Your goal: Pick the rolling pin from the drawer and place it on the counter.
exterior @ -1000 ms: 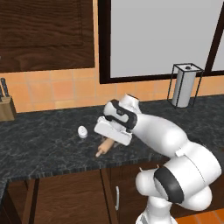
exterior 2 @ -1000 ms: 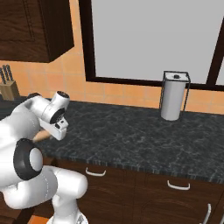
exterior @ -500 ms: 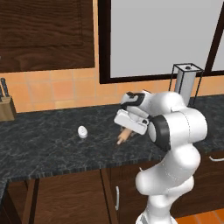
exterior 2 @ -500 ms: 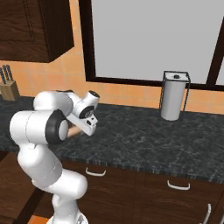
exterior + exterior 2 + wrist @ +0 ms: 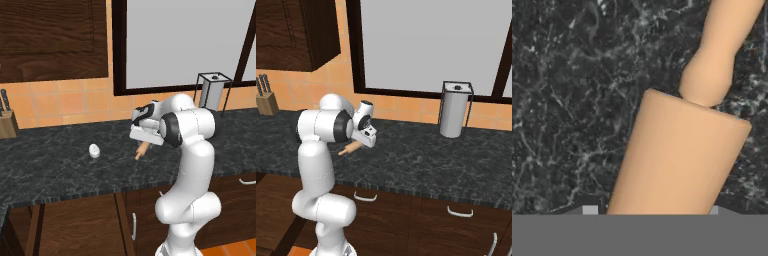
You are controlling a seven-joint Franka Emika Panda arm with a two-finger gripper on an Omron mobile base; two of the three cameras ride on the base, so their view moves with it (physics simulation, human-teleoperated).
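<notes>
The light tan rolling pin hangs tilted just above the dark marbled counter, its free handle pointing down and forward. My gripper is shut on its thick body. From the right base camera the rolling pin sticks out leftward from the gripper over the counter. In the hand view the rolling pin runs up from between my fingertips, with the counter close behind it. I cannot tell whether the handle tip touches the stone. The drawer is out of the hand view.
A small white oval object lies on the counter left of the pin. A knife block stands at the far left by the wall. A metal paper towel holder stands at the back right. Cabinet fronts with silver handles run below.
The arm has swung to the right and back over the counter, carrying the rolling pin with it, away from the white oval object. The grip has stayed the same.
</notes>
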